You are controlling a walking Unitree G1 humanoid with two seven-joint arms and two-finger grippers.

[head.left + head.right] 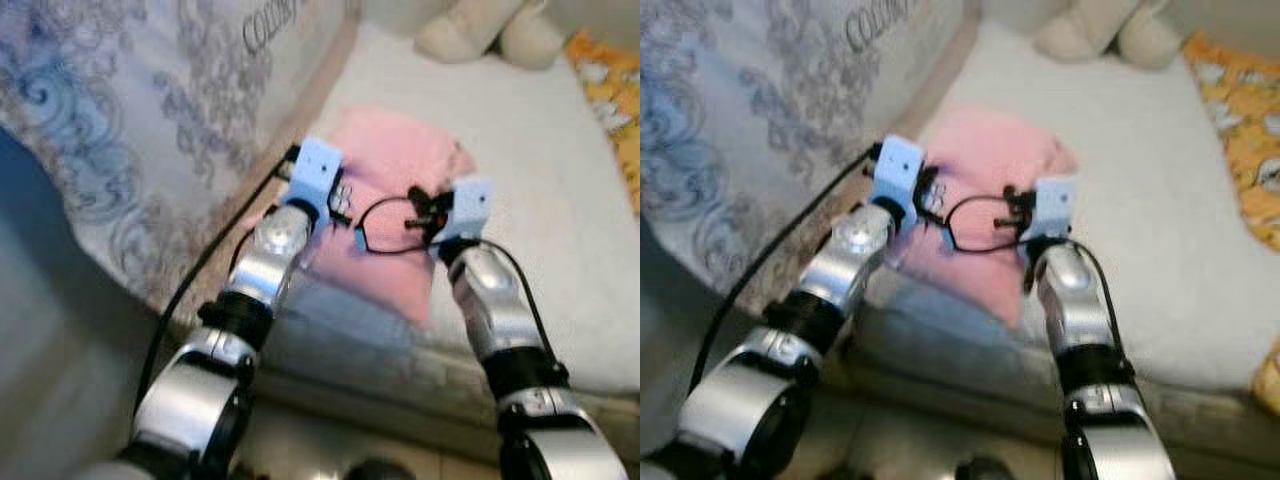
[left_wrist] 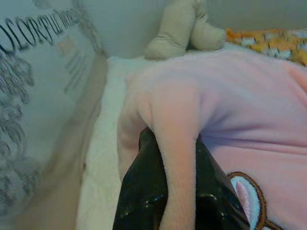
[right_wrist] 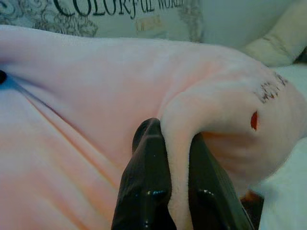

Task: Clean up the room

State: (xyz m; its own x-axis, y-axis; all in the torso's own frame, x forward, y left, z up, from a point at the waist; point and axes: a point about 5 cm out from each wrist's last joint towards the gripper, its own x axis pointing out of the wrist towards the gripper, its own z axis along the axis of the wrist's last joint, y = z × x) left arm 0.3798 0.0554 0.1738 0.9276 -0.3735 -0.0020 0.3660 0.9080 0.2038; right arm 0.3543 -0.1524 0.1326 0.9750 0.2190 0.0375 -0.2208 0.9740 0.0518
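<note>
White bed, patterned headboard cushion, soft light

Open white bed surface right of the pink garment (patterned cushion close on its left).

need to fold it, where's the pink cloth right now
The pink cloth lies on the white bed beside the patterned cover, pinched by the left gripper and right gripper.

Dark capital lettering is printed on the grey patterned bedspread, at about twelve o'clock from the pink garment. "COLORFUL WORLD" can be read there, though the last letters are blurred. Smaller lines beneath cannot be read.
</note>
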